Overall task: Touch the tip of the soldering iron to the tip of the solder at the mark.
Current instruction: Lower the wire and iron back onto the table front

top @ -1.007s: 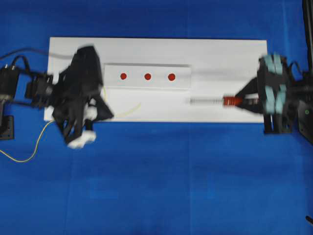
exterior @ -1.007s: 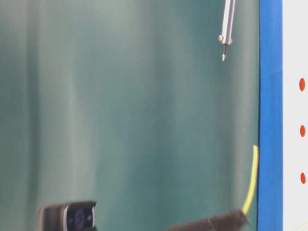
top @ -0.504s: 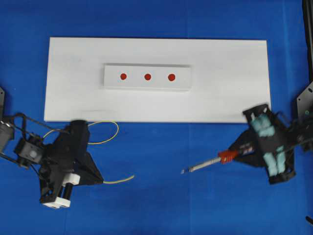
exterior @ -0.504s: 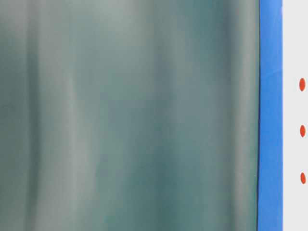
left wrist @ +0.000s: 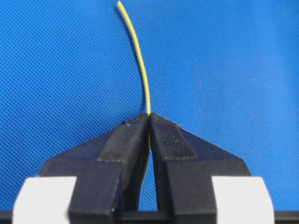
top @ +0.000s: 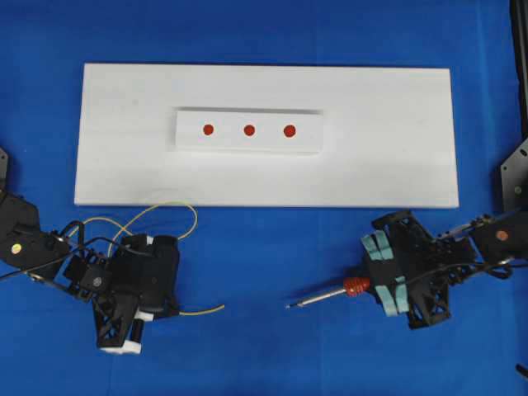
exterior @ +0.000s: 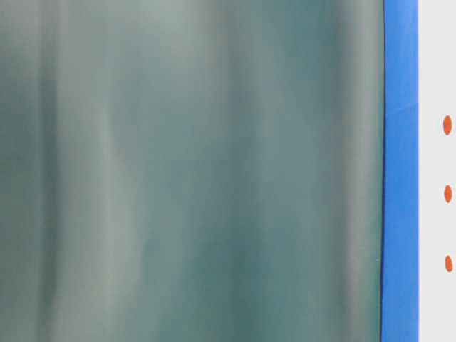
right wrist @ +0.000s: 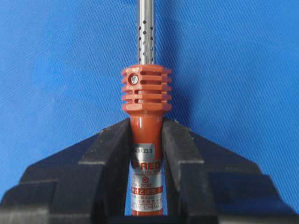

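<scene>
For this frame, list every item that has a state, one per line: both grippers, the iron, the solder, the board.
left gripper: shut on the solder, over the blue cloth.
right gripper: shut on the soldering iron's body.
solder: pinched, free end sticking out, off the board.
soldering iron: held, tip apart from the solder.
white board: lying flat, three red marks untouched.

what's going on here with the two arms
Each arm holds one tool over the blue cloth, off the white board. The left gripper is shut on the solder, the right gripper on the soldering iron. Neither tip is at the red marks, and the tips are apart.
</scene>
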